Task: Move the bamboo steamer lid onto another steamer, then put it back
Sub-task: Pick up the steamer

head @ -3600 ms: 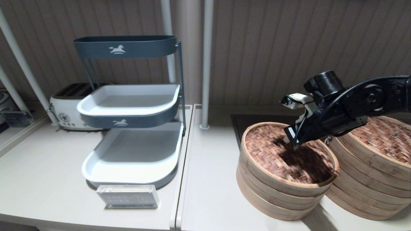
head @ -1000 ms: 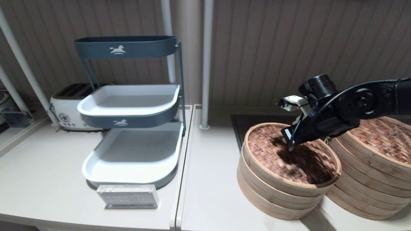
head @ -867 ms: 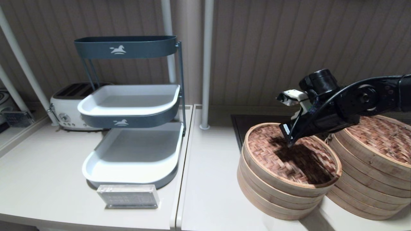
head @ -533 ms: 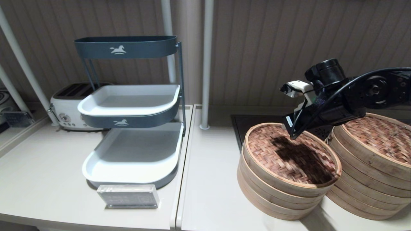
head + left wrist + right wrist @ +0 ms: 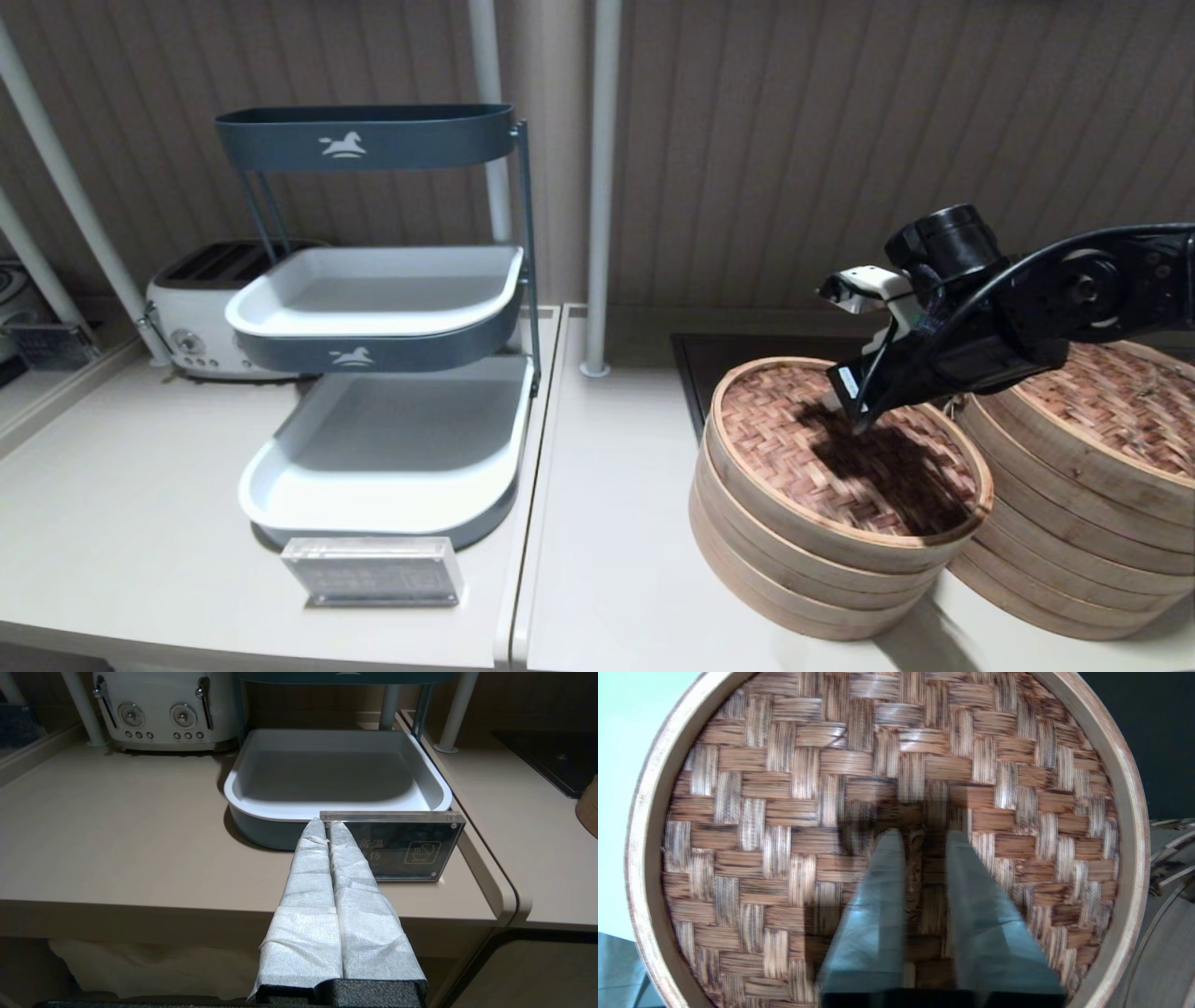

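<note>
The bamboo steamer lid [image 5: 822, 457], reddish-brown weave inside a pale rim, lies on the shorter steamer [image 5: 794, 560]. My right gripper [image 5: 859, 422] points down at the lid's middle. In the right wrist view the right gripper [image 5: 923, 841] is open, and its fingers [image 5: 887, 868] straddle the small centre knot [image 5: 918, 847] just above the weave. The taller steamer stack [image 5: 1074, 504], with a woven lid of its own [image 5: 1111, 401], stands right beside it. My left gripper [image 5: 327, 823] is shut and empty, parked at the counter's front edge.
A three-tier grey and white tray rack [image 5: 383, 308] stands to the left, with a toaster [image 5: 201, 308] behind it. An acrylic sign [image 5: 372, 571] stands before the lowest tray [image 5: 336, 807]. A black hob [image 5: 747, 355] lies behind the steamers. Two white poles rise at the back.
The right gripper rose off the lid half a second ago and has come back down to the lid's centre. The lid has stayed on the shorter steamer.
</note>
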